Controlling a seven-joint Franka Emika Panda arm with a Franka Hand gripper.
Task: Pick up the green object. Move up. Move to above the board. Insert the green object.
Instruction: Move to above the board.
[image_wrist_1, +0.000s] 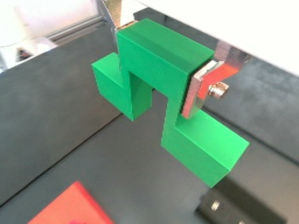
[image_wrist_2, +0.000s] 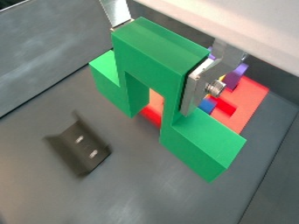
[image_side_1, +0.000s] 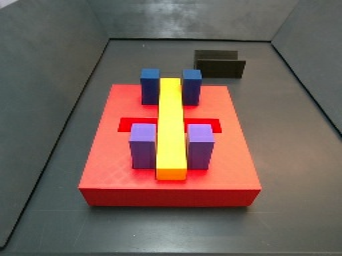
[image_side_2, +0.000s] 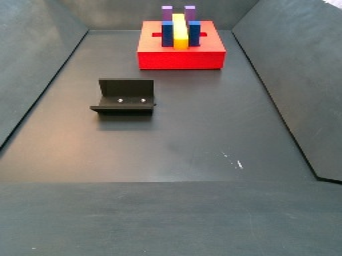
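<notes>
1. I am holding the green piece in my claw, clenched on its raised middle arch; in both wrist views a silver finger plate is pressing flat against one side of that arch, and the two lower cubes are hanging beneath it.

2. The green piece is hanging clear of the dark floor, touching nothing below. Neither side view is showing my claw or the piece, so I judge that I am above what those cameras take in.

3. In a wrist view, the red board is peeking out just behind the green piece, with blue and purple blocks on it. The black fixture is lying on the floor off to the other side.

4. In a side view, the board is carrying a long yellow bar down its middle, with blue blocks at the far end and purple blocks at the near end.

5. I judge that I am partway through carrying the piece across to the board.

6. To do this well, I am aiming to keep the piece level, travel high enough to clear the blocks, and stop squarely over the bar before lowering.

7. I cannot tell which slot is meant to take the piece.
</notes>
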